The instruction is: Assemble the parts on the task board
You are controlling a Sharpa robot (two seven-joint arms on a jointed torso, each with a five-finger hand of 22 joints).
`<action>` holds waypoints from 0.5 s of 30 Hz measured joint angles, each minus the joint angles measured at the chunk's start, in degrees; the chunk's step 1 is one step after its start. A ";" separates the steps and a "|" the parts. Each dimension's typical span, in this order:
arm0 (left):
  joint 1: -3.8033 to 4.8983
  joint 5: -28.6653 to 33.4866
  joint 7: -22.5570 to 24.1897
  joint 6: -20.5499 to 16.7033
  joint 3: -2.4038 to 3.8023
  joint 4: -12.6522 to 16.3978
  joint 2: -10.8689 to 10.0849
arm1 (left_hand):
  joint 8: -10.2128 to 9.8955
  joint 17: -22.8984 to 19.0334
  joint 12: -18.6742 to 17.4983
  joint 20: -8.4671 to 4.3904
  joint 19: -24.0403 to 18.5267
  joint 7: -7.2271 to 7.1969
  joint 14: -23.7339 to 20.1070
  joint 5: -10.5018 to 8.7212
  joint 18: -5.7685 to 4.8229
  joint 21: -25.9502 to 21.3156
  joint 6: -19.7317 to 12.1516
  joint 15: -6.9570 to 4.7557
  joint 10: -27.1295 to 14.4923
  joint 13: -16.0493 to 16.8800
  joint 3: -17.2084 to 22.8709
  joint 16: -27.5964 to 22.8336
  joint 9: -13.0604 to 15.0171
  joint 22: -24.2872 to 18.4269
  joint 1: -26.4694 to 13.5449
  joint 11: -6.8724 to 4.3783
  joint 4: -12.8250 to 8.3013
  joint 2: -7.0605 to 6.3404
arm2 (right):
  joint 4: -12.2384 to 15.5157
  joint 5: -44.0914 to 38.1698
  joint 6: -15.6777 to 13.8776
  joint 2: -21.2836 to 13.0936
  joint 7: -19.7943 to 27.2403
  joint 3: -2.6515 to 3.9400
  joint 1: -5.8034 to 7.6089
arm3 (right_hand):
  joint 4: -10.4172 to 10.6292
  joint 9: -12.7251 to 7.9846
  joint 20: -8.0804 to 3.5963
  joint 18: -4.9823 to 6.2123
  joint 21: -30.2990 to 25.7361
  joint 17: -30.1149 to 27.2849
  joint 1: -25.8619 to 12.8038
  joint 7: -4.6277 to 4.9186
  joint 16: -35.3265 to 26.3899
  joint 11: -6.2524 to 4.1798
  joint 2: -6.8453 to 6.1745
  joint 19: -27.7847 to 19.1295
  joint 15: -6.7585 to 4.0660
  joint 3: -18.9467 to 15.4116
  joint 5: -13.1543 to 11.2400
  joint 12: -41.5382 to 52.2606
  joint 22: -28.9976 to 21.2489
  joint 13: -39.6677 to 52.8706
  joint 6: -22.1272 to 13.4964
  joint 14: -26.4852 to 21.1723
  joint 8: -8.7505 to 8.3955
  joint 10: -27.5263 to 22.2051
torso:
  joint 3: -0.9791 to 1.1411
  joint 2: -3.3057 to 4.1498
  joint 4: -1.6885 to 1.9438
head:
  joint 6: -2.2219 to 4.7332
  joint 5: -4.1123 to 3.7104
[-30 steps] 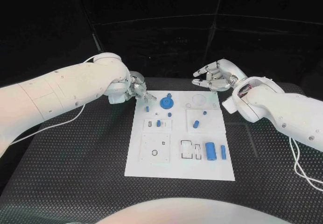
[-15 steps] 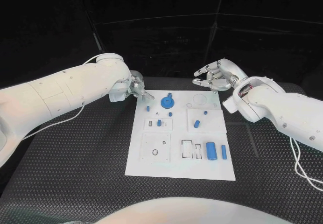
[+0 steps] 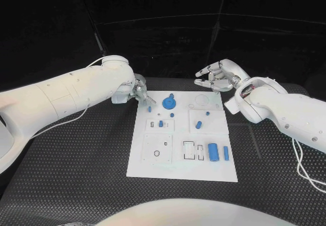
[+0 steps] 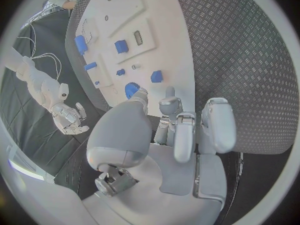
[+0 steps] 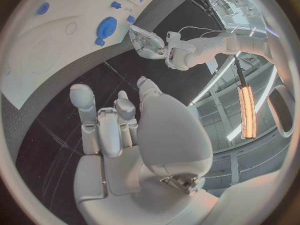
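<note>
The left hand hovered at the far left corner of the task board, fingers loosely curled and holding nothing. The right hand hung beyond the board's far right corner, fingers spread and empty. Blue parts lay on the board, among them a gear, on the black counter.

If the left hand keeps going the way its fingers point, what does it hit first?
Probably the white top of the task board; the left hand points down toward it at the board's far left corner, though depth is unclear.
</note>
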 measured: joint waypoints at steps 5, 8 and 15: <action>-0.32 -0.16 -0.03 1.35 -0.13 -0.21 0.37 | 0.26 0.00 0.00 0.00 0.00 -0.05 0.00 0.00 0.00 0.00 0.05 0.00 0.00 0.00 -0.29 0.00 -0.07 0.00 -0.21 0.00 -0.02 0.21 | -0.03 0.00 0.04 0.05 0.00 0.00 -0.01 | 0.00 0.00 0.00 0.00 0.00 0.00 0.00 0.00 0.00 0.00 0.00 0.00 0.00 0.00 0.00 0.00 0.00 0.00 0.00 0.00 0.00 0.00 | 0.01 -0.03 0.01 | -0.02 0.05; -0.47 -0.23 -0.04 2.05 -0.18 -0.24 0.54 | 0.65 0.00 0.00 0.00 0.00 -0.11 0.00 0.00 0.00 0.00 0.51 0.00 0.00 0.00 -0.61 0.00 -0.17 0.00 -0.32 0.00 -0.02 0.58 | -0.07 0.00 0.05 0.05 0.00 0.00 -0.01 | 0.00 0.00 0.00 0.00 0.00 0.00 0.00 0.00 0.00 0.00 0.00 0.00 0.00 0.00 0.00 0.00 0.00 0.00 0.00 0.00 0.00 0.00 | 0.01 -0.03 0.01 | -0.02 0.05; -0.62 -0.21 -0.07 3.16 -0.23 -0.18 0.74 | 0.93 0.00 0.00 -0.20 0.19 -0.22 0.00 0.00 0.00 0.00 1.02 0.00 0.00 -0.01 -0.77 0.00 -0.30 0.00 0.11 0.00 -0.18 1.01 | -0.14 0.00 0.08 0.14 0.00 0.00 -0.02 | 0.00 0.00 0.00 0.00 0.00 0.00 0.00 0.00 0.00 0.00 0.00 0.00 0.00 0.00 0.00 0.00 0.00 0.00 0.00 0.00 0.00 0.00 | 0.02 -0.03 0.01 | -0.02 0.05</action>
